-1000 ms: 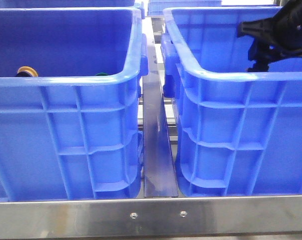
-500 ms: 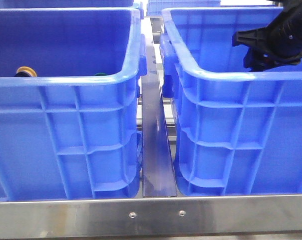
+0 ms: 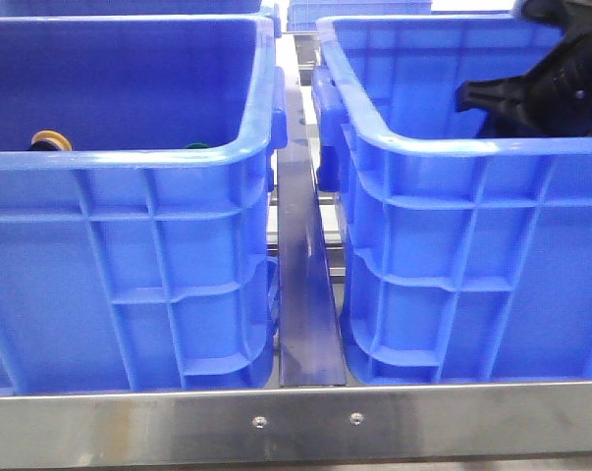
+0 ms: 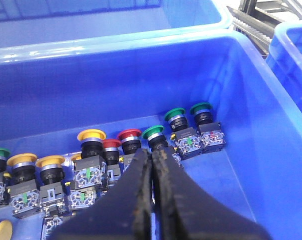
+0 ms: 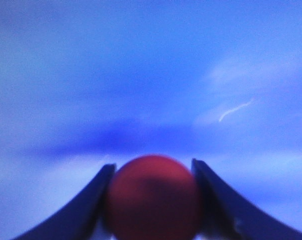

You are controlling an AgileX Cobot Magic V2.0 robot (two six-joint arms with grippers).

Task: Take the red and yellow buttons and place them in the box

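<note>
R gripper (image 3: 492, 98) had dropped lower into the right crate (image 3: 453, 147), clamped on a red button (image 5: 152, 197). L gripper (image 4: 153, 165) sat closed, empty, over buttons in the left crate (image 4: 251, 125).

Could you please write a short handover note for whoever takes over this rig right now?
Right end effector: shut on a red button, inside the right crate; button not released yet.
Left end effector: shut, empty, above the row of buttons in the left crate.
That row includes yellow buttons, more red ones and green ones.
Still to do: release the red button, then fetch a yellow one.
</note>
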